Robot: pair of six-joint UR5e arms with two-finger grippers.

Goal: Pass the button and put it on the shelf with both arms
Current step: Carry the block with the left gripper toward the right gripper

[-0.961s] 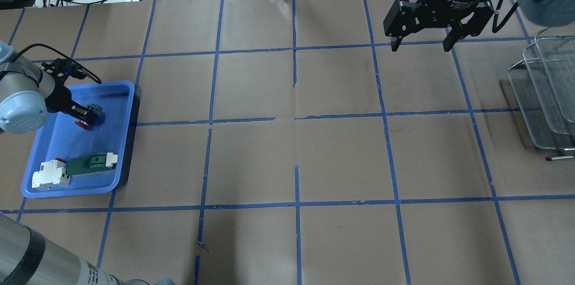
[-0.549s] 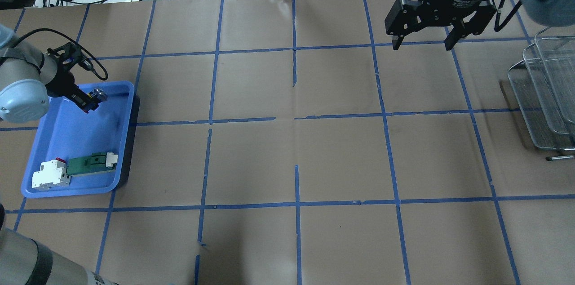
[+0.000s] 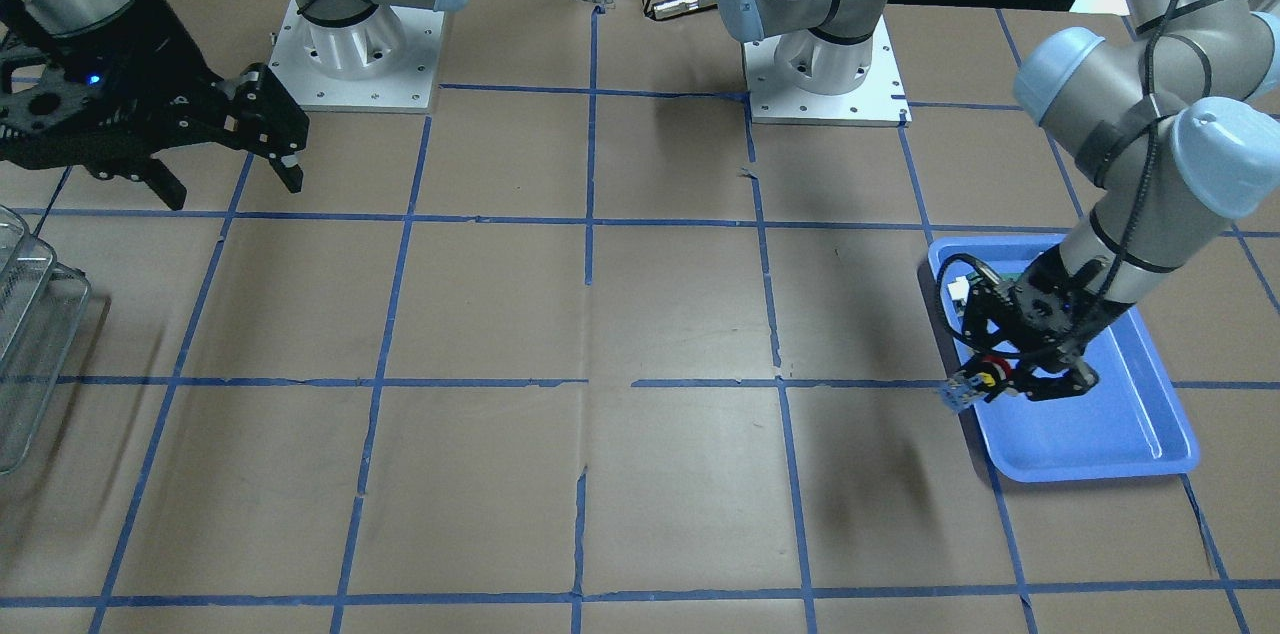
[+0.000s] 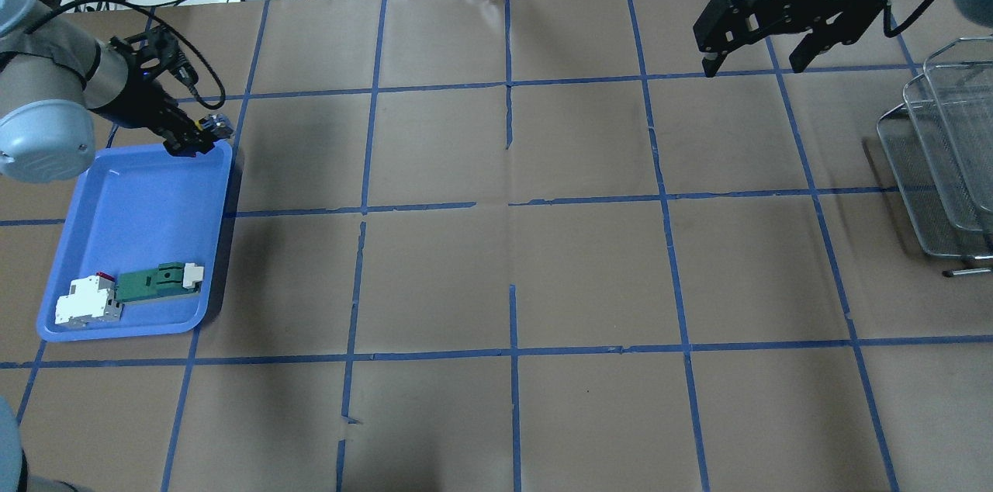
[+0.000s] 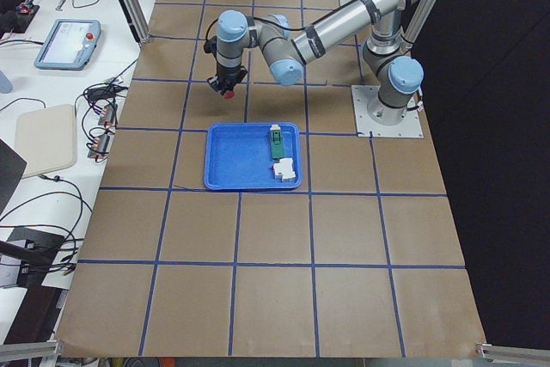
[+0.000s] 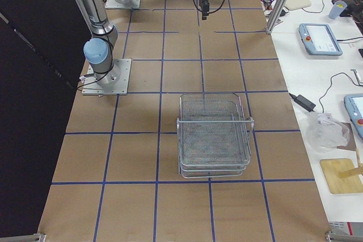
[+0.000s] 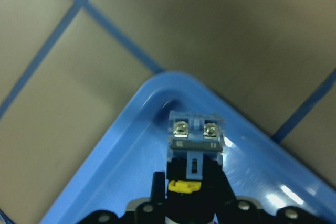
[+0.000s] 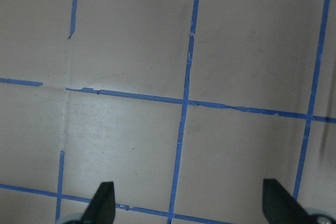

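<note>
My left gripper (image 4: 192, 138) is shut on the button (image 4: 215, 123) and holds it above the far corner of the blue tray (image 4: 221, 244). In the front-facing view the button (image 3: 972, 386) shows its red cap and clear block, sticking out of the gripper (image 3: 1012, 376) past the tray's edge. The left wrist view shows the button's clear bluish block (image 7: 196, 135) with two screws and a yellow spot. My right gripper (image 4: 752, 67) is open and empty, high over the far right of the table. The wire-mesh shelf (image 4: 942, 166) stands at the right edge.
A white block with a red side (image 4: 85, 302) and a flat green piece (image 4: 155, 281) lie at the tray's near end. Cables and boxes lie beyond the table's far edge. The shelf also shows in the right exterior view (image 6: 214, 134).
My left gripper has lifted the button out of the tray and carried it toward the tray's far right corner. My right gripper has shifted slightly right and farther away, still open.
</note>
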